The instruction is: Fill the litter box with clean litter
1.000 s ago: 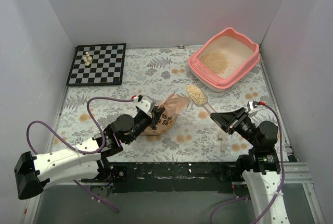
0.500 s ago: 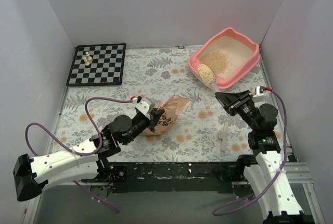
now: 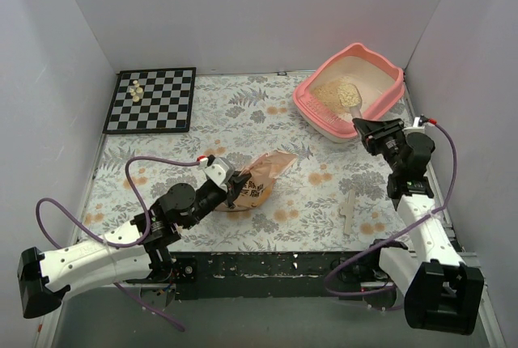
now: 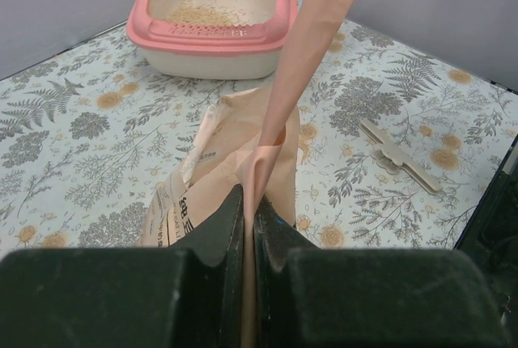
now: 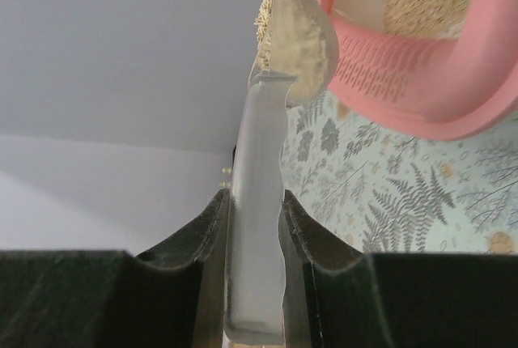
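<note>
At far left the chessboard [image 3: 150,99] sits well apart from the work. The left gripper [image 3: 231,186] is clenched on the upper edge of the printed bag [image 3: 261,176]. The wrist view shows the jaws pinched flat on the peach paper, the bag standing on the floral table [image 3: 202,121]. It is best to hold that pinch steady so the mouth stays up and nothing spills.

To the right, the clear scoop [image 3: 350,99] hangs over the near side of the litter box [image 3: 387,103] in the far right corner. The right gripper [image 3: 367,127] has its jaws gripped tight on the scoop's handle. The clean litter [image 3: 333,89] lies in a loose patch on the pale floor of the box, and some grains show along the scoop's lip in the wrist view.

This looks like the emptying step. It goes well if the bowl is carried inward — past the pink rim, over the existing pile — before the wrist rolls. The roll should be slow and full, with a pause so clinging grains drop inside rather than on the table.
</note>
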Controlling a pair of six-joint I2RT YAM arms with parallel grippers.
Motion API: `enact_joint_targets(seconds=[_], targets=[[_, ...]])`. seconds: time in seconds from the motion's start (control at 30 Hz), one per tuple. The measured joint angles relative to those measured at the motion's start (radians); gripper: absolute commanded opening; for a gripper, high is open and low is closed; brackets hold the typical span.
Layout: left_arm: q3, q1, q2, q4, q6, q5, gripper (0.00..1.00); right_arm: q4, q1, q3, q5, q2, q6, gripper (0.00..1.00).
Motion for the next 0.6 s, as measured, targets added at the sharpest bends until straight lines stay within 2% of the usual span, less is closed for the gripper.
enact_joint_targets(seconds=[0.3,0.47,0.6], targets=[[-0.013,0.000,-0.001,0.014,-0.004,0.043,0.00,-0.023,-0.063,0.119,0.044,0.243,-0.142,0.01],[-0.018,0.000,-0.001,0.019,-0.012,0.044,0.00,-0.205,-0.056,0.341,0.076,0.381,-0.298,0.01],[-0.018,0.000,-0.001,0.020,-0.015,0.043,0.00,-0.418,-0.016,0.570,0.175,0.486,-0.439,0.01]])
